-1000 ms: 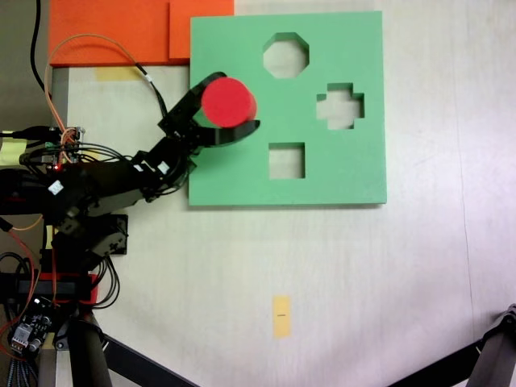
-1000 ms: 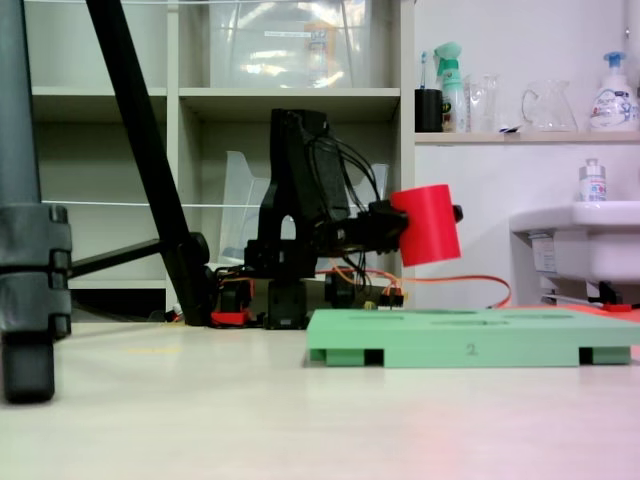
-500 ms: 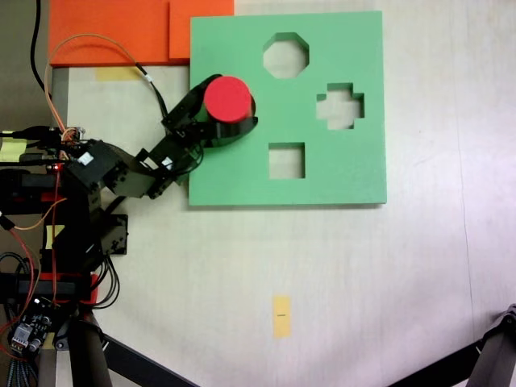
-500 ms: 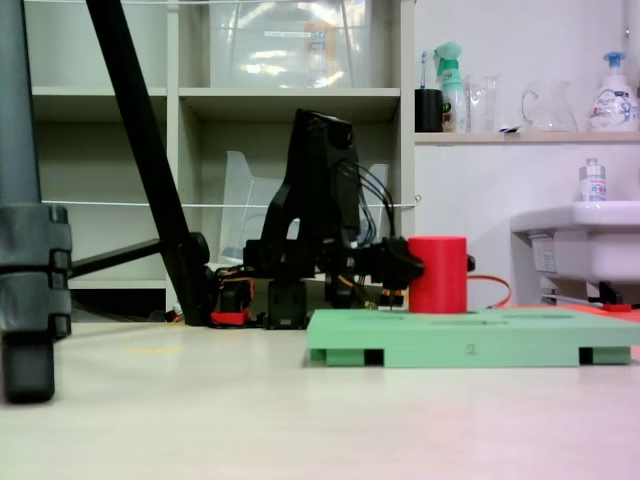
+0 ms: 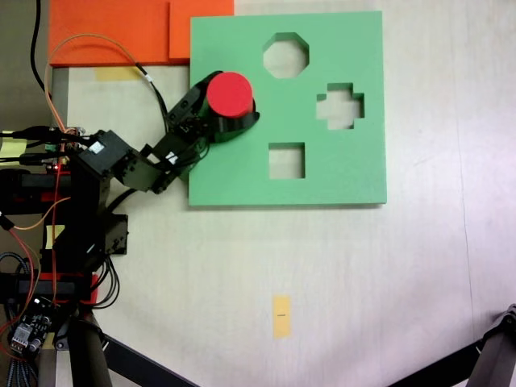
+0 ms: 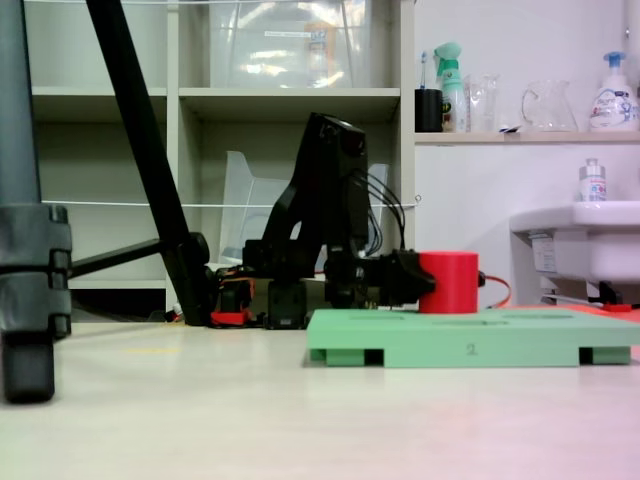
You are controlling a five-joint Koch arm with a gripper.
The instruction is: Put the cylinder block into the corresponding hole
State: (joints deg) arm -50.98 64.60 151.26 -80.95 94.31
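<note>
The short red foam cylinder block (image 6: 448, 282), tilted and held clear above the green square foam board (image 6: 470, 334) a second ago, now stands upright between the jaws and sits lower, partly sunk into the board's round cutout; the black gripper (image 5: 235, 118) has come down with it.

**Materials and finishes**

Cylinder block (image 5: 230, 93) (image 6: 447, 282): red foam look, matt, smooth flat top. Green board (image 5: 330, 173) (image 6: 470, 338): matt foam, clean-cut edges, soft non-reflective face. Gripper (image 5: 235, 121): black plastic, slightly glossy; jaws same. Worktop (image 5: 363, 282): pale wood-grain laminate, smooth, faint sheen. Orange sheets (image 5: 105, 28): matt foam. Thin orange cable (image 5: 97, 40): glossy plastic sheath. Yellow tape strip (image 5: 280, 315): paper-like, matt.
</note>
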